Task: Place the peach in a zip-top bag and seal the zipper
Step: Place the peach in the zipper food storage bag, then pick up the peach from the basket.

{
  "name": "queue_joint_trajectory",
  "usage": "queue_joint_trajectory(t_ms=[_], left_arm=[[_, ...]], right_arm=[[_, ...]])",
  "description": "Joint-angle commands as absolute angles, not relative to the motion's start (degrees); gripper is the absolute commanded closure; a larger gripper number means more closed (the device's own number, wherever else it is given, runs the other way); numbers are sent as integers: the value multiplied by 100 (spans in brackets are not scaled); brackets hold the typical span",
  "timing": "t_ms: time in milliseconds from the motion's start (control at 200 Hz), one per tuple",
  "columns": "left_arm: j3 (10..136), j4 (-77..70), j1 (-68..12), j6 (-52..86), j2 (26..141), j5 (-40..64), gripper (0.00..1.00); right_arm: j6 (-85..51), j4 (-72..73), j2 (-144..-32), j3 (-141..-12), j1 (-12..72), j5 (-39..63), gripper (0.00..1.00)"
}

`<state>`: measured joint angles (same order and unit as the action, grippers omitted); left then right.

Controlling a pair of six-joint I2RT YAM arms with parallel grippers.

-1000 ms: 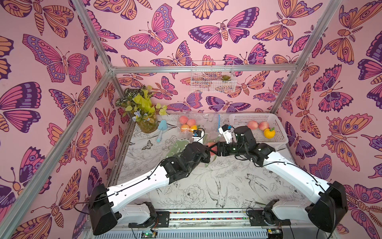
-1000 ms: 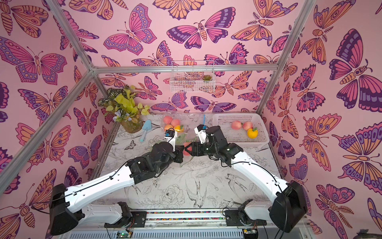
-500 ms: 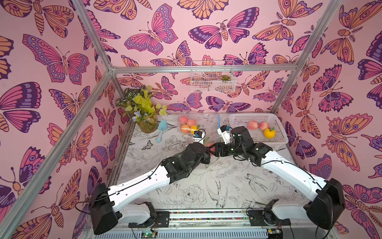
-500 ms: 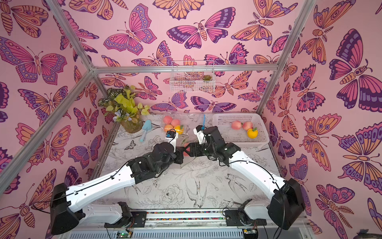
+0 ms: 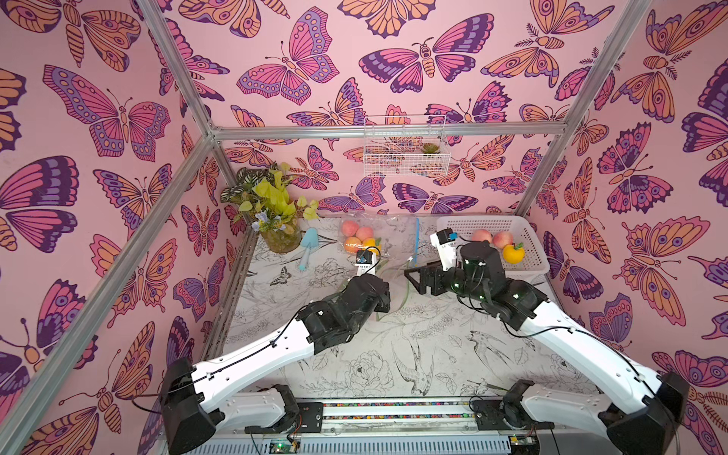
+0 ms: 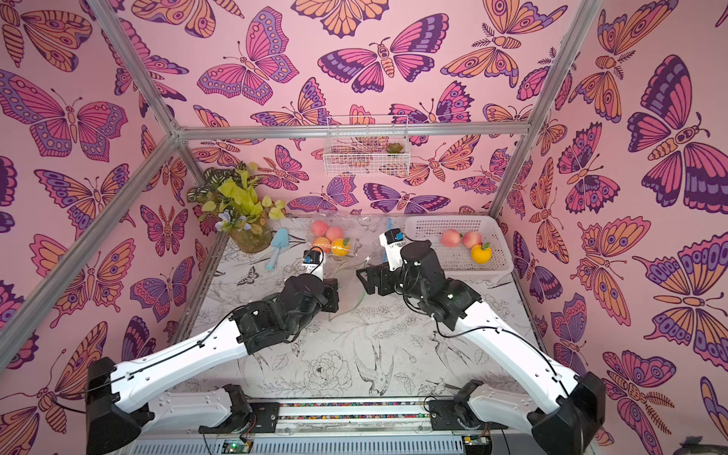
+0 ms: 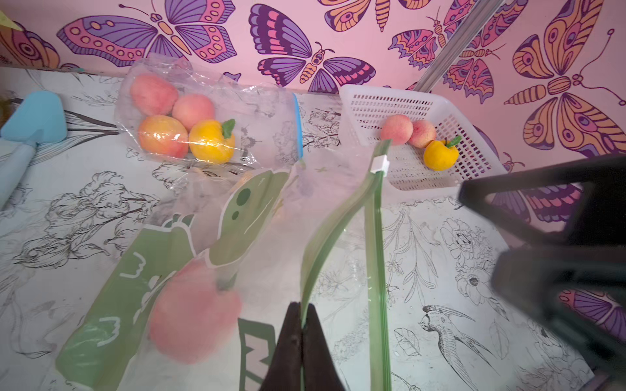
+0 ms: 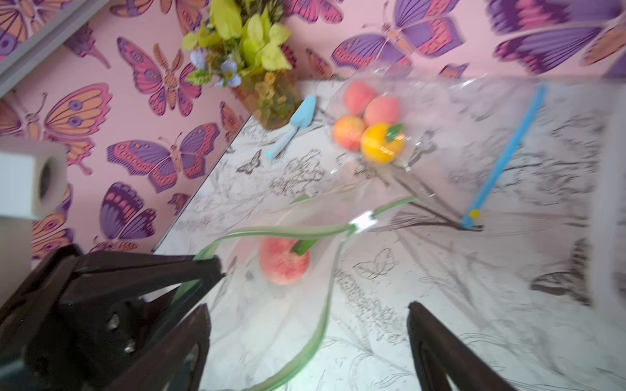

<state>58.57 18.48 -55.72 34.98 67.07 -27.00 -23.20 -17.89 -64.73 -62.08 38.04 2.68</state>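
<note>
Left claw (image 7: 301,306): pinching zip-top bag (image 7: 338,216) rim | right claw (image 8: 308,306): wide, holding nothing

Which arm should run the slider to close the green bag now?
Right, probably. The right end effector is open and empty, facing the mouth of the green bag with the white slider ahead. The left end effector is shut on the zipper rim, anchoring it, peach inside.
</note>
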Motion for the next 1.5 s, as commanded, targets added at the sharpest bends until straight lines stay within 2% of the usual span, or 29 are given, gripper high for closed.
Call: queue_joint_trajectory(t_ms=[0, 80, 185, 431, 641, 956, 1492], left_arm=[[5906, 2331, -5537, 3472, 6482, -3124, 100], [5913, 2459, -5537, 3454, 6370, -3164, 100], [5954, 2702, -5537, 3513, 6253, -3215, 100], [6073, 3250, -5536, 3439, 6171, -3374, 100], [6021, 3304, -5535, 3332, 6043, -3204, 100], [5806, 3122, -5535, 3313, 5881, -2944, 100], [5774, 2921, -5534, 3285, 5990, -2848, 100]], right_arm=[[-2138, -2176, -6361, -6255, 3806, -1816, 9], [-2141, -2456, -6405, -6364, 3670, -2687, 9], [-2104, -2539, -6548, -6420, 3174, -2800, 9], [-2043, -2184, -7194, -6496, 1487, -1484, 9], [-1669, -2193, -8403, -7102, 655, -690, 8], [-1371, -2452, -10350, -8364, 92, -684, 8], [-1153, -3436, -12617, -10726, -219, -972, 7]])
